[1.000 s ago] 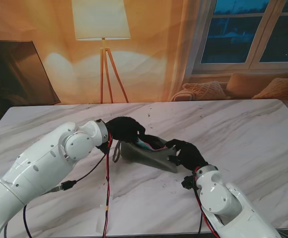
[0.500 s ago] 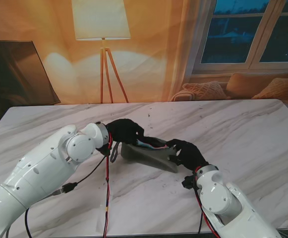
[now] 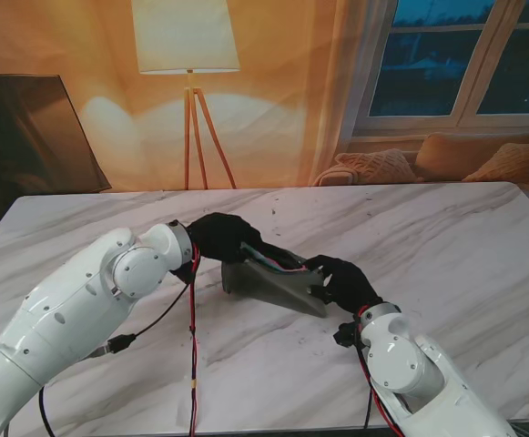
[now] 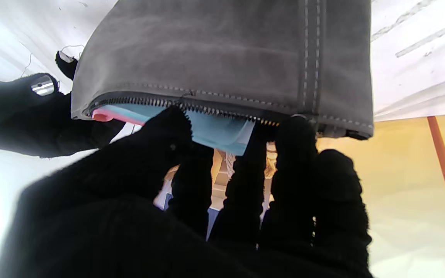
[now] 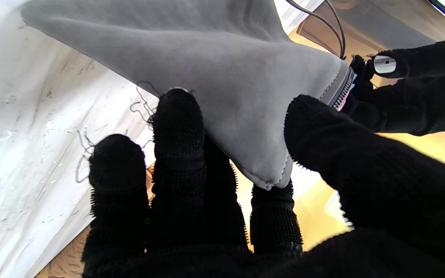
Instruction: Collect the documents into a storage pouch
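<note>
— Where is the pouch?

— The grey pouch point(image 3: 273, 284) stands tilted on the marble table point(image 3: 446, 246), near the middle, held between my two hands, its zipper mouth point(image 4: 207, 106) facing up.

— What is your left hand doing?

— My left hand point(image 3: 220, 238) is at the open mouth, fingers point(image 4: 176, 127) pressed on a light blue document point(image 4: 218, 129) that sticks partly out. A pink edge point(image 4: 104, 115) shows beside it inside the zipper.

— And the right?

— My right hand point(image 3: 344, 282) is clamped on the pouch's far corner, thumb point(image 5: 323, 127) on one face, fingers under the other.
</note>
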